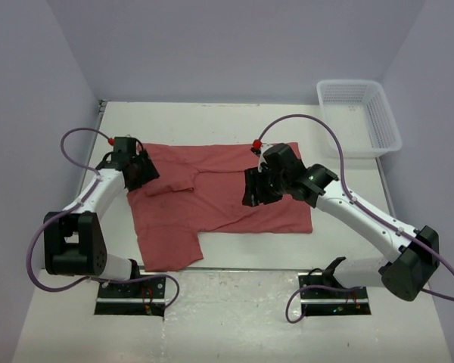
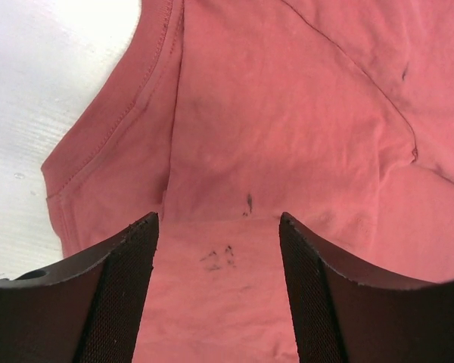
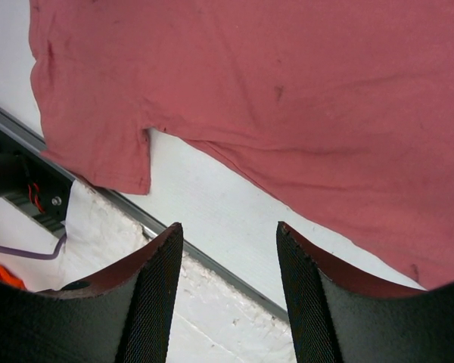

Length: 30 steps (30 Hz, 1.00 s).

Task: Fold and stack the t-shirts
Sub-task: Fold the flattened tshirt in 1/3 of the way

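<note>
Left wrist: left fingers point(image 2: 129, 302) apart over the t-shirt point(image 2: 287, 113); right fingers point(image 3: 151, 302) apart too, empty

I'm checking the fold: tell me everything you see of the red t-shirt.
The t-shirt is plain brick-red thin cloth with stitched hems and small dark marks. It lies flat but creased on the table, one sleeve toward the near edge. The left gripper, jaws open, hangs over its left end; contact unclear.
</note>
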Available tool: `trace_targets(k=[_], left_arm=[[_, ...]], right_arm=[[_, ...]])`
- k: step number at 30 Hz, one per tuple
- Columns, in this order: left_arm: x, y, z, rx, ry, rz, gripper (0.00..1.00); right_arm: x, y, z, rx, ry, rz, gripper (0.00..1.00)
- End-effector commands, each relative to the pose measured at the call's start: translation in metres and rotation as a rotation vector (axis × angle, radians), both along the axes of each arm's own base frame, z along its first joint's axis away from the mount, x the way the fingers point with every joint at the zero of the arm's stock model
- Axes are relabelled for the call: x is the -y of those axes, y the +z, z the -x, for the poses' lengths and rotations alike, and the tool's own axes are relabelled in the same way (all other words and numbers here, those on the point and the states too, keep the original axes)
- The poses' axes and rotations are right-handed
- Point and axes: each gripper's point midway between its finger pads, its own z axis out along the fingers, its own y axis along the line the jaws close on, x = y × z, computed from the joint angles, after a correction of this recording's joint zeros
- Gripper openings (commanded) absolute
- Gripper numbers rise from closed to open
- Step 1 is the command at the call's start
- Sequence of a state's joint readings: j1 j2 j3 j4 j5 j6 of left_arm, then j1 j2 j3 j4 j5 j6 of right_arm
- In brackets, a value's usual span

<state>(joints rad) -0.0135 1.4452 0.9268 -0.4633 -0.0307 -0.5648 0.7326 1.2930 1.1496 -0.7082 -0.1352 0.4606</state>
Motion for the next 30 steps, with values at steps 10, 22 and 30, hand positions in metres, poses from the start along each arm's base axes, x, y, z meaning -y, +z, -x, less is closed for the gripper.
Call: trace_targets(k=[10,22,30], left_arm=[[-0.001,-0.016,0.022,-0.031,-0.001,-0.001,0.54],[-0.007,-0.037,0.016,-0.027,0.002,-0.036,0.51],[-0.016,-0.036,0.002,-0.008,0.026,-0.080,0.50]], right_arm=[[-0.004,0.002,0.002,0.005,0.002,-0.042,0.54],[0.000,-0.006,0.007,-0.006,0.003,-0.034,0.54],[-0.003,-0.011,0.007,-0.022,0.012,-0.032,0.54]])
